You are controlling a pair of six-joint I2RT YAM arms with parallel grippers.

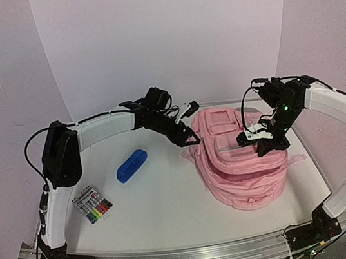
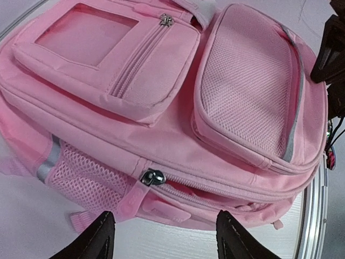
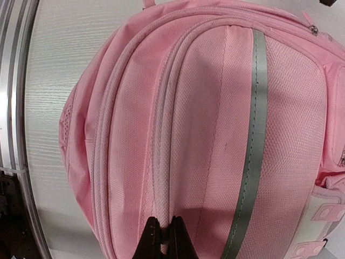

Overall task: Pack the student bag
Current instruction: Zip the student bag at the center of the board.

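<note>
**Mia:** What is on the far left of the table?

**Tom:** A pack of colour pens. It lies flat, close to the left arm. A bit to the right and farther back is a blue case, lying on a slant. The two do not touch.

**Mia:** What comes next?

**Tom:** The left gripper. Its arm reaches across the table, and the gripper sits just beside the left side of the student bag.

**Mia:** Is it open?

**Tom:** Yes, wide open. In its own camera the two black fingers stand far apart with nothing in them. A silver zip pull on the bag shows between them, a little way ahead. I cannot tell if the fingers touch the bag.

**Mia:** Where is the bag?

**Tom:** It is on the right half of the table, lying flat with its pockets facing up. It is pink and soft. One pocket on top has a square window, and the pocket next to it is made of net.

**Mia:** And on the right?

**Tom:** The right gripper is down on top of the bag, on its right side. Its fingers are squeezed tight together. The tips are at the pink cloth, next to a long grey stripe. I cannot tell if any cloth is pinched between them.
</note>
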